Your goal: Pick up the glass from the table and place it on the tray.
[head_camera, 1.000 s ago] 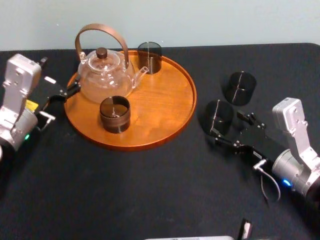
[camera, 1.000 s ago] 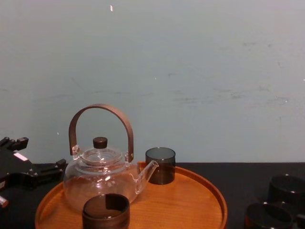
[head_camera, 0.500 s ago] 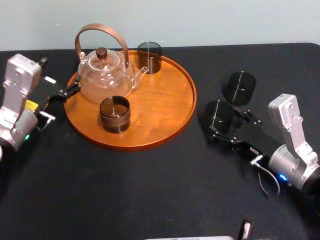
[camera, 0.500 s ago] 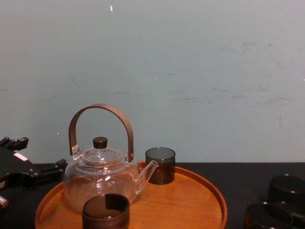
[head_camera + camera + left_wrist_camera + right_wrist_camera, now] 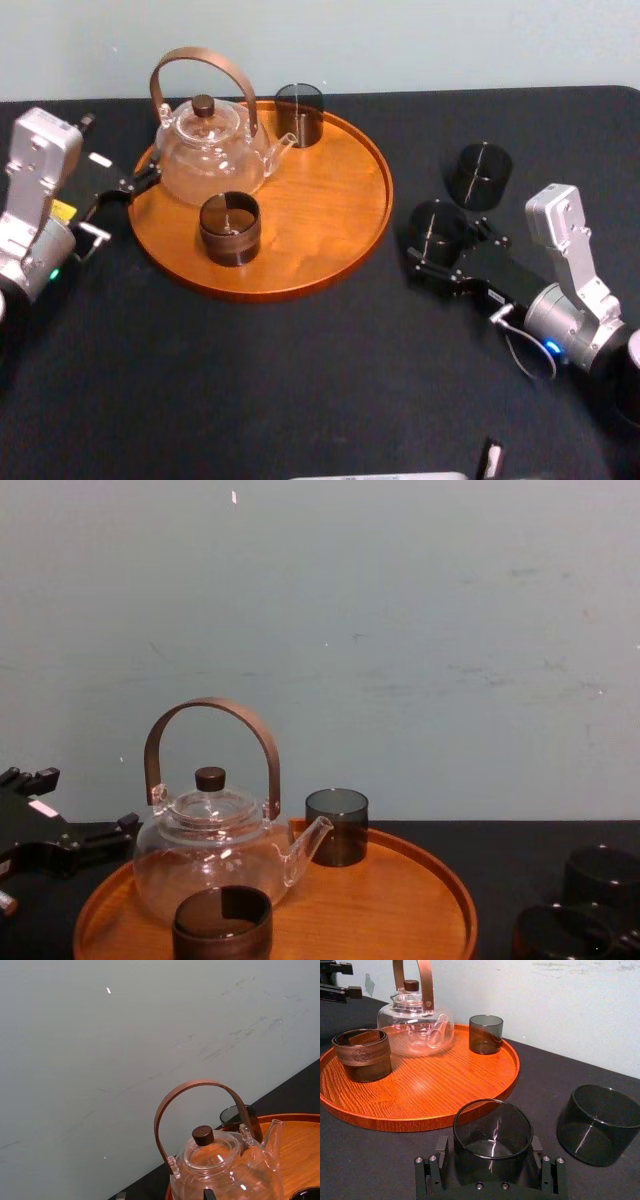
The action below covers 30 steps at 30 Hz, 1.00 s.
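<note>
Right end effector (image 5: 442, 243) straddles the glass (image 5: 437, 228) on the desk (image 5: 300, 380), its fingers apart on either side, right of the tray (image 5: 330, 200). A second glass (image 5: 480, 175) stands just behind. Left end effector (image 5: 140, 182) sits parked by the tray's left rim, its grip open and empty.

From the right wrist, the glass stands upright between the fingers (image 5: 441, 1147), with bare desk up to the tray rim. Teapot (image 5: 415, 1015), brown cup (image 5: 362, 1055) and smoky cup (image 5: 485, 1033) crowd the tray's far side; the side nearest the glass is bare wood.

From the chest, the glass sits low at the right, apart from the tray
</note>
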Each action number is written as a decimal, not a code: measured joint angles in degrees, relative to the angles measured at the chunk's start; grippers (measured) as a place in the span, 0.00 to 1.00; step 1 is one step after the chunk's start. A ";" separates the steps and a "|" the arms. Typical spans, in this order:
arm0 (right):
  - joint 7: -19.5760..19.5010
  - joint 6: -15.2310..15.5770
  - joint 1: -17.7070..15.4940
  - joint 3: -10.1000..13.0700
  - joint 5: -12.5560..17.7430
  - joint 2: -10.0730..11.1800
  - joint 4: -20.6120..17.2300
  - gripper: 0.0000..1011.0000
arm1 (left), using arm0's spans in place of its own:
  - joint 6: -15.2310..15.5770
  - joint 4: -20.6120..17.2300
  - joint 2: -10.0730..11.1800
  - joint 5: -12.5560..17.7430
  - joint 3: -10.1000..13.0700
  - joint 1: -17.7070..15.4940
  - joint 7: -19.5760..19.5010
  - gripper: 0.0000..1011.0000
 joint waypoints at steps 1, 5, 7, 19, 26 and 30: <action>0.27 -0.21 0.36 -0.08 0.08 -0.19 0.60 0.99 | 0.00 0.00 0.00 0.00 0.00 0.00 0.00 0.99; 0.74 -0.67 1.14 -0.27 0.15 -0.50 1.78 0.99 | 0.00 0.00 0.00 0.00 0.00 0.00 0.00 0.99; 0.85 -0.87 1.44 -0.33 0.15 -0.62 2.21 0.99 | 0.00 0.00 0.00 0.00 0.00 0.00 0.00 0.99; 1.89 -2.49 4.39 -0.96 0.09 -1.70 5.79 0.99 | 0.00 0.00 0.00 0.00 0.00 0.00 0.00 0.99; 1.94 -2.65 4.75 -1.01 0.10 -1.93 6.28 0.99 | 0.00 0.00 0.00 0.00 0.00 0.00 0.00 0.99; 1.93 -2.61 4.65 -1.01 0.10 -1.86 6.13 0.99 | 0.00 0.00 0.00 0.00 0.00 0.00 0.00 0.99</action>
